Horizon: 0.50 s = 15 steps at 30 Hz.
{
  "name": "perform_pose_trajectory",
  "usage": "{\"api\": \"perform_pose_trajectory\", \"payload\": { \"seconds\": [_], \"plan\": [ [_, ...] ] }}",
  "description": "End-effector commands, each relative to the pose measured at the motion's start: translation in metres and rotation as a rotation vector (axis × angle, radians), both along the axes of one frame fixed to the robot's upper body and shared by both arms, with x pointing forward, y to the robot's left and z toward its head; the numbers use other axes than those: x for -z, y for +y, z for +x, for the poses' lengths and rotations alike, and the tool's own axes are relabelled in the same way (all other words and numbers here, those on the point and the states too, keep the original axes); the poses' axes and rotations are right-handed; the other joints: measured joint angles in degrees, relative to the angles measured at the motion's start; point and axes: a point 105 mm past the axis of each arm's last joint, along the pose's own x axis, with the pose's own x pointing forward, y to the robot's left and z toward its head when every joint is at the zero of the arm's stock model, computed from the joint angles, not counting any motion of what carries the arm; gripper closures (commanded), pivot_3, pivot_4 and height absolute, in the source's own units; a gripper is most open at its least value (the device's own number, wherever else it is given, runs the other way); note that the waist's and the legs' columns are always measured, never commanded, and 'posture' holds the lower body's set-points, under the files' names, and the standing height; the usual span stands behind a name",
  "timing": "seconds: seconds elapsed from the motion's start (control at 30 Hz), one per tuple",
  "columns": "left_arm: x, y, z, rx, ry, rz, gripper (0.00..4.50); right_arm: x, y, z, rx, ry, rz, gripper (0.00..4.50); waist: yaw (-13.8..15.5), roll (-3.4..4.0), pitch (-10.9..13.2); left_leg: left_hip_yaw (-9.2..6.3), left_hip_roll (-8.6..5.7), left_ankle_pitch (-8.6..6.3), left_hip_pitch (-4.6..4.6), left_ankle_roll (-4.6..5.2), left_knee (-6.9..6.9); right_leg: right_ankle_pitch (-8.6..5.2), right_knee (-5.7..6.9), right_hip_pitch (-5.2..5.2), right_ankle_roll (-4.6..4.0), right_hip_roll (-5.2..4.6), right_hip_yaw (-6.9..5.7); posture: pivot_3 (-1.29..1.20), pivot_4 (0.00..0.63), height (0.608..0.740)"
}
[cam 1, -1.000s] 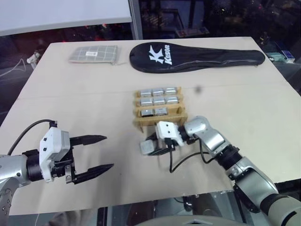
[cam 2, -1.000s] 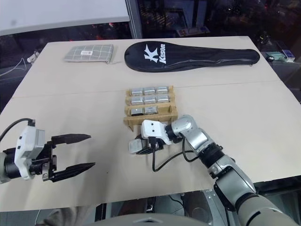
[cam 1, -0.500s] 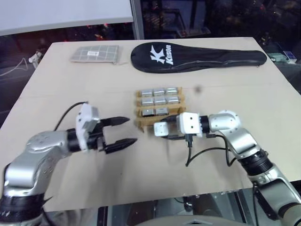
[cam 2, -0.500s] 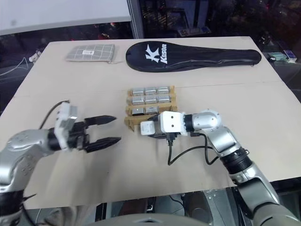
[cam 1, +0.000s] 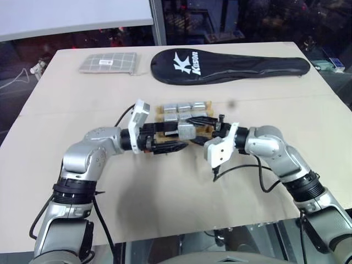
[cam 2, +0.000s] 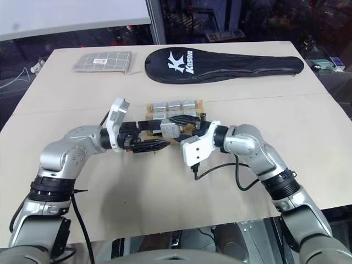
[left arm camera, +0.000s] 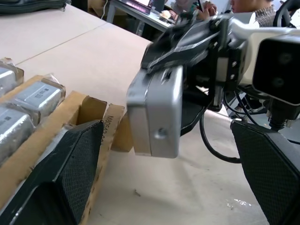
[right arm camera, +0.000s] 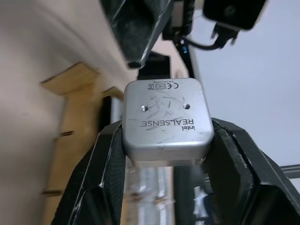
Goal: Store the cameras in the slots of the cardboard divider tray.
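Both arms have swung in since a second ago and now meet over the near side of the cardboard divider tray [cam 1: 185, 118]. The right gripper [cam 1: 193, 131] has lifted a camera [cam 1: 185, 131] off the table [cam 1: 66, 110] and clamps it between its fingers. The left gripper [cam 1: 175, 137], jaws wide, brackets that camera, seemingly without touching. Other cameras [cam 1: 185, 107] fill the tray's far slots. A racket case [cam 1: 231, 65] and checked pouch [cam 1: 108, 62] lie along the far edge.

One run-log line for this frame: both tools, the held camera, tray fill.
right tool: shut on camera | left tool: open, flanking camera | tray: eight slots filled, near-right slot free
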Motion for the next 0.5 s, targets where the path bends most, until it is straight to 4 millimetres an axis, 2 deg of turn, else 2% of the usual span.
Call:
{"api": "perform_pose_trajectory", "payload": {
  "seconds": [0.03,0.33,0.5],
  "plan": [
    [-0.018,0.006,0.003,-0.004,-0.037,-0.035,0.00,-0.014,0.006,-0.004,-0.024,-0.045,0.049,2.62,0.00,0.00,0.00,0.00,0.00,0.00,-0.01,0.00,0.00,0.00,0.00,-0.01,0.00,0.00,0.00,0.00,0.150,0.740],
    [-0.025,0.005,0.001,0.011,-0.002,-0.074,0.00,-0.016,0.013,-0.006,-0.056,-0.053,0.053,2.62,-0.01,0.00,0.00,-0.07,0.00,0.00,-0.13,0.00,0.04,0.01,-0.02,-0.08,0.00,-0.01,-0.05,0.00,0.150,0.740],
    [-0.022,0.003,-0.001,0.024,0.004,-0.070,0.00,-0.017,0.016,-0.008,-0.074,-0.056,0.052,2.62,-0.01,0.00,0.00,-0.11,0.00,0.00,-0.14,0.00,0.05,0.01,-0.02,-0.08,0.00,-0.01,-0.08,0.00,0.150,0.740]
  ]
}}
